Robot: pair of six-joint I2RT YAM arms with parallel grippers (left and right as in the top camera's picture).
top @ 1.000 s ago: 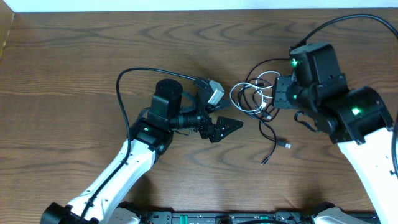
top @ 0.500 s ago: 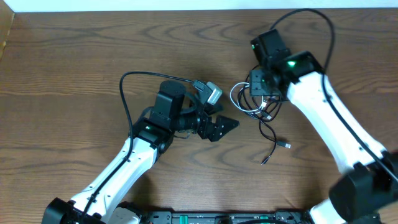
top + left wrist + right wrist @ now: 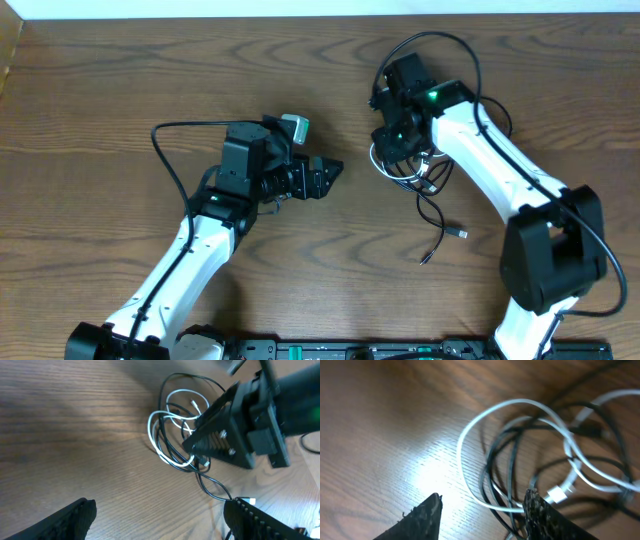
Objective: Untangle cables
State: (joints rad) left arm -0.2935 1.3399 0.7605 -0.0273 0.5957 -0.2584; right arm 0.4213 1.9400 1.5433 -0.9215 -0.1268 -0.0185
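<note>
The cables [image 3: 415, 172] lie in a tangle right of the table's middle, thin black cords looped with a white one [image 3: 470, 435]. One black tail [image 3: 440, 215] trails toward the front and ends in a small silver plug [image 3: 461, 234]. My right gripper [image 3: 386, 150] reaches over from behind and hangs just above the tangle's left edge. It is open in the right wrist view [image 3: 482, 505], with the white loop and black strands running between its fingers, nearer the right finger [image 3: 545, 515]. My left gripper [image 3: 328, 178] is open and empty, left of the tangle [image 3: 175, 435].
The thick black cable of the right arm [image 3: 440, 40] arcs over the back of the table. The left arm's cable [image 3: 165, 150] loops out to its left. Bare wood lies between the two grippers [image 3: 100, 445].
The right arm swung from the right side round to the back of the tangle, and its jaws went from shut to open. The left gripper drew back to the left, away from the cables.
</note>
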